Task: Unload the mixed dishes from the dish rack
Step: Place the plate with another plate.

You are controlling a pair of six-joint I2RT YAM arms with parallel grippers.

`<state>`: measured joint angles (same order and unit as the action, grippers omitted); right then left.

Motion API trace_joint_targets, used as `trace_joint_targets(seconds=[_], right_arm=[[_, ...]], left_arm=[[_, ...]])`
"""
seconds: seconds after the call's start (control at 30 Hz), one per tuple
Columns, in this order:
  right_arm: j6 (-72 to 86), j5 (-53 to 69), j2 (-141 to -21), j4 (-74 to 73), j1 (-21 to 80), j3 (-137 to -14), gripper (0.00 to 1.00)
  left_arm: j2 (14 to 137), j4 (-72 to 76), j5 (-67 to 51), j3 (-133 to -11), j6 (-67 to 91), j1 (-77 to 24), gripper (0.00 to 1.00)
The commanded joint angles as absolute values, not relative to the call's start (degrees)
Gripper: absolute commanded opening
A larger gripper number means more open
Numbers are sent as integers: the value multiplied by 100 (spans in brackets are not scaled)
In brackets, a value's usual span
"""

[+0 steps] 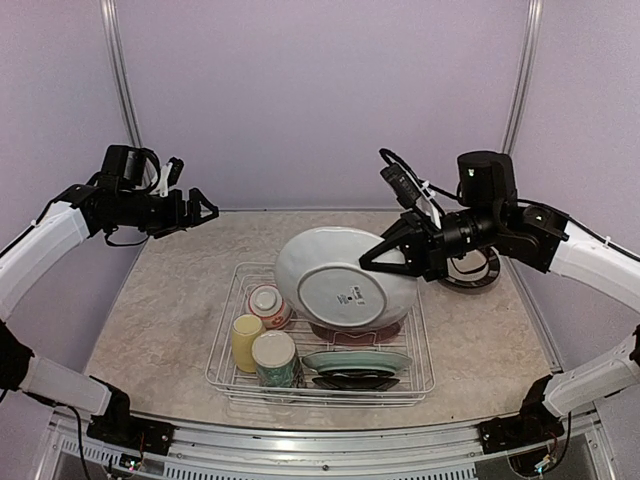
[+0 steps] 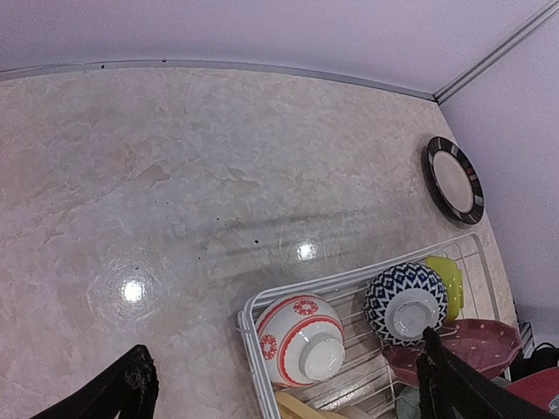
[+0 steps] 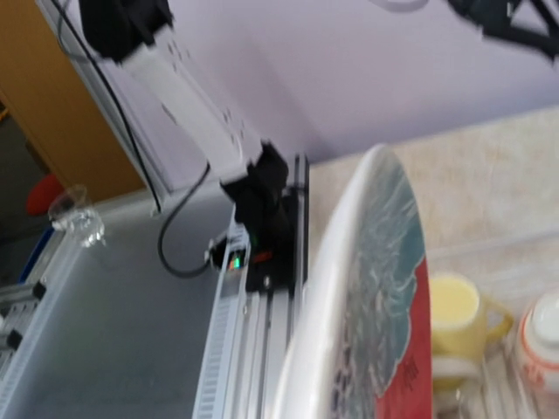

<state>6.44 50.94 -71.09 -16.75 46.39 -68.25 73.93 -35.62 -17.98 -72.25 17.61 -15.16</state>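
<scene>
Grips the tilted grey-white plate in the right pincer, over the dish rack. Beneath that pincer, racked: maroon plate, teal plate, black plate, yellow mug, floral cup, red-patterned bowl. Holds the left pincer spread open, well apart from it.

The pale marbled surface carries the wire dish rack by its near edge and a black-rimmed plate toward its far right corner.
</scene>
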Motion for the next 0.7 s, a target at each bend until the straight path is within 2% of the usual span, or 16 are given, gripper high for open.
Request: trace_joint_targets(seconds=[0.0,0.4,0.53,0.67], right_arm=[[970,5229,-6867,-391,4692,-7228,0],[1005,4635,-6763,568,4601,-7490,0],[825,3928,-6739,432,4460,-7603,0],[576,2408,-6671,42,4363,-7665,0]], left_arm=[[7453,-3638,-1745,-7321,1696,-1552,99],[7438,-3639,-1745,-7330,1701,-1560,99],[7436,-3639,-1743,-7330,1706,-1564,99],[7417,-3643,-1774,-7332,1705,-1557,99]])
